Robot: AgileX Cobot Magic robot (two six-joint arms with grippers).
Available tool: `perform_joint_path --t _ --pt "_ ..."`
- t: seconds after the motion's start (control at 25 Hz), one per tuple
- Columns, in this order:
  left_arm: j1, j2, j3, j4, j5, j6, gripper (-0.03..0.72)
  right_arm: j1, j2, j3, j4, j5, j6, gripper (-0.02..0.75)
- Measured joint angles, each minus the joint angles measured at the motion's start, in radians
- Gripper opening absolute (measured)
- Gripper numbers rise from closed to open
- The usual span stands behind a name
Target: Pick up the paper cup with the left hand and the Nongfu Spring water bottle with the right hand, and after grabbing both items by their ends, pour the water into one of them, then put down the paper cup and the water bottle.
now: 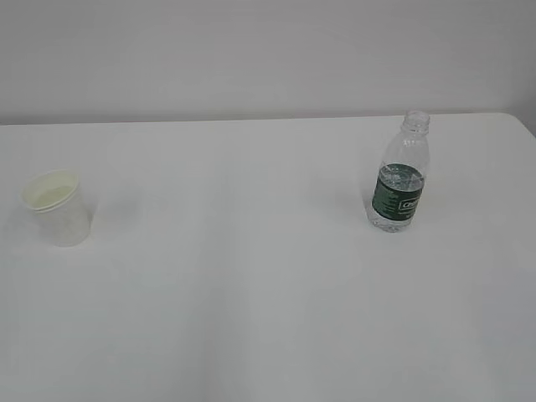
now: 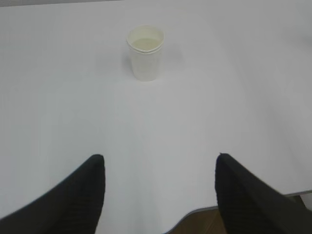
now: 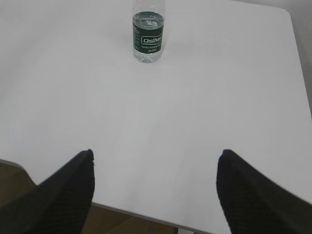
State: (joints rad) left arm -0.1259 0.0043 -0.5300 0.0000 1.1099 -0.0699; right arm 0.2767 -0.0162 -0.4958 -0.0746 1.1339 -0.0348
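The paper cup (image 1: 57,207) stands upright at the left of the white table (image 1: 251,285), white with a cream inside. In the left wrist view the paper cup (image 2: 145,52) sits far ahead of my left gripper (image 2: 160,158), which is open and empty near the table's front edge. The water bottle (image 1: 400,176) stands upright at the right, capless, with a dark green label and some water in it. In the right wrist view the bottle (image 3: 147,36) is far ahead of my right gripper (image 3: 155,153), open with nothing between its fingers. Neither arm shows in the exterior view.
The white table's front edge (image 3: 146,214) runs under the right gripper, with brown floor below it. The table's rounded right corner (image 3: 287,14) lies right of the bottle. A plain wall (image 1: 268,59) stands behind the table.
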Motion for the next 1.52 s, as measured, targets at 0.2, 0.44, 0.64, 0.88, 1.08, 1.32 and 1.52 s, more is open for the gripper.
perform_joint_path --t 0.2,0.44,0.64,0.88,1.08,1.32,1.52 --pt "0.0 0.0 0.0 0.0 0.0 0.0 0.505 0.0 0.0 0.0 0.0 0.0 0.0 0.592" --pt "0.0 0.0 0.0 0.0 0.0 0.0 0.505 0.0 0.0 0.0 0.0 0.001 0.0 0.592" --pt "0.0 0.0 0.0 0.0 0.0 0.0 0.505 0.0 0.0 0.0 -0.012 0.001 0.028 0.592" --pt "0.0 0.0 0.0 -0.01 0.0 0.0 0.505 0.0 0.0 0.0 -0.015 0.001 0.035 0.592" --pt "0.0 0.0 0.0 -0.026 0.0 0.0 0.505 0.0 0.0 0.0 -0.015 0.001 0.035 0.592" --pt "0.0 0.0 0.0 -0.028 0.0 0.0 0.505 0.0 0.0 0.0 -0.012 0.001 0.035 0.592" --pt "0.061 0.0 0.0 -0.027 0.0 0.0 0.504 0.0 0.0 0.0 -0.012 0.001 0.035 0.592"
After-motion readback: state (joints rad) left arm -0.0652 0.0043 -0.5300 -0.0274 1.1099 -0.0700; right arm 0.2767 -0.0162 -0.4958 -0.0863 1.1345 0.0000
